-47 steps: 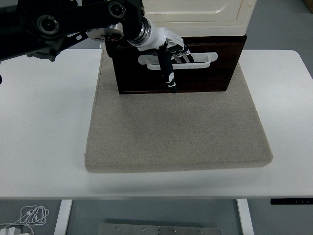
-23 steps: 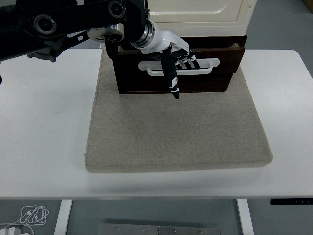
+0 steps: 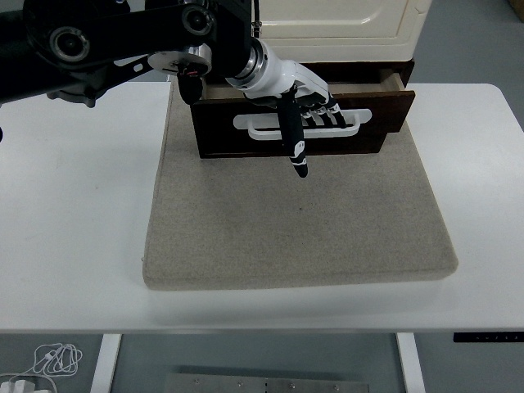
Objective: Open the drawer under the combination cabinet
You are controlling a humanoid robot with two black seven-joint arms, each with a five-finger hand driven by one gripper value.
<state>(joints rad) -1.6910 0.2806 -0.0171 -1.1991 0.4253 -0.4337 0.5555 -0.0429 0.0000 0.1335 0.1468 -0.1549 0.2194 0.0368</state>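
Sliding toward me since a second ago, the dark brown wooden drawer under the cream cabinet shows a gap, my left robot hand hooked through its white handle; more pulling remains.

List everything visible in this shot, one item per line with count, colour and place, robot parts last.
Table: one, white, fills the middle of the view.
Mat: one, beige, lying on the table's centre.
Cabinet: one, cream upper unit at the top, standing at the mat's far end.
Drawer: one, dark brown, under the cabinet, pulled partly out.
Drawer handle: one, white, across the drawer front.
Cable: one bundle, white, on the floor at bottom left.
Left arm: one, black, entering from the top left.
Left robot hand: one, white and black, fingers hooked into the drawer handle, thumb pointing down over the drawer front.
Right arm: not in view.
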